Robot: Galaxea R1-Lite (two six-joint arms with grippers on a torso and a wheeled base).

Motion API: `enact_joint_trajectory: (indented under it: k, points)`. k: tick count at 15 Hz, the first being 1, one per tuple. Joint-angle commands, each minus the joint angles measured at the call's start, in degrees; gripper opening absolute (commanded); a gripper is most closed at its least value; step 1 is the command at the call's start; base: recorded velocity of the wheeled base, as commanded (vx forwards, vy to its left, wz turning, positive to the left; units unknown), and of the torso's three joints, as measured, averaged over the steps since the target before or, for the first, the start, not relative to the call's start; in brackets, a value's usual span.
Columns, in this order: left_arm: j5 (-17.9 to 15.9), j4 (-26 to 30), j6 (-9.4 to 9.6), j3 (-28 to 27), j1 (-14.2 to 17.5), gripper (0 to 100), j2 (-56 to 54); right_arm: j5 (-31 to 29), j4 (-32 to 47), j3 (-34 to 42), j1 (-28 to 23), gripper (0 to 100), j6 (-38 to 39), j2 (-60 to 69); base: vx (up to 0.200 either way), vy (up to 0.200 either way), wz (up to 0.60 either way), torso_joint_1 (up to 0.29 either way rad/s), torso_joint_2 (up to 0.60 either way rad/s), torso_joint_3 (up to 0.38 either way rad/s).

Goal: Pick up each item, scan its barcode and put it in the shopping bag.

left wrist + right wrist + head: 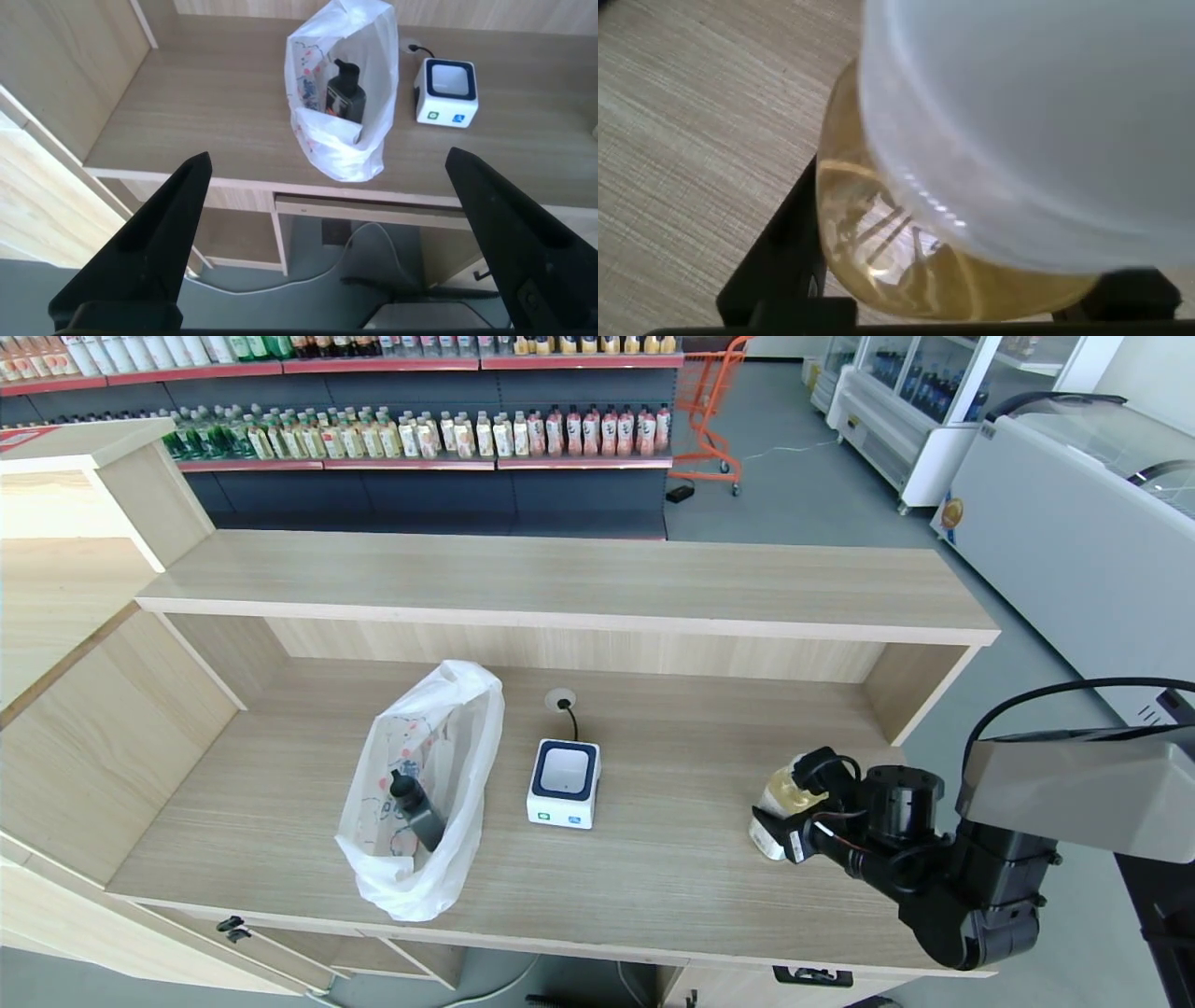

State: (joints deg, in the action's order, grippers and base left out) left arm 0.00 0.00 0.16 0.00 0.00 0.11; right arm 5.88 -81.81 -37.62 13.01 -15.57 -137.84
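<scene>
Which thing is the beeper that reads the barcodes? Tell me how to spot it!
Find the long wooden counter; in its middle, between the white shopping bag and the yellowish bottle in the right claw, sits the scanner. It is the only small white box there, with a dark blue frame round its top window and a black cable behind it.

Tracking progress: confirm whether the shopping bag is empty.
No, a black bottle sits inside the white shopping bag.

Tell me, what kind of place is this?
Likely a shop's checkout: drink shelves behind, a scanner on the counter, and a shopping bag beside it.
</scene>
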Motion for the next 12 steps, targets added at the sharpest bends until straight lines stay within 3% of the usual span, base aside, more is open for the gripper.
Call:
enact_joint_trajectory:
  k: [1,4,7,10,11,12]
  points:
    - [0.0,0.0,0.02,0.0,0.0,100,-0.02,0.01,-1.33,0.44,0.09,0,-0.6,0.2,0.0,0.0,0.0,0.0,0.0,0.0]
    - [0.0,0.0,0.02,0.0,0.0,100,-0.02,-0.08,-2.04,3.78,-0.18,0,-2.27,2.93,0.0,0.0,0.0,0.0,0.0,0.0]
    - [0.0,0.0,0.02,0.0,0.0,100,-0.02,2.3,3.24,3.52,0.18,0,7.57,14.53,0.0,0.0,0.0,0.0,0.0,0.0]
    - [0.0,0.0,0.02,0.0,0.0,100,-0.02,26.82,27.93,3.43,-0.53,0,27.17,41.16,0.0,0.0,0.0,0.0,0.0,0.0]
    - [0.0,0.0,0.02,0.0,0.0,100,-0.02,33.15,33.3,3.43,-1.32,0,28.84,46.08,0.0,0.0,0.0,0.0,0.0,0.0]
    - [0.0,0.0,0.02,0.0,0.0,100,-0.02,35.08,35.76,3.87,-1.05,0,28.75,48.37,0.0,0.0,0.0,0.0,0.0,0.0]
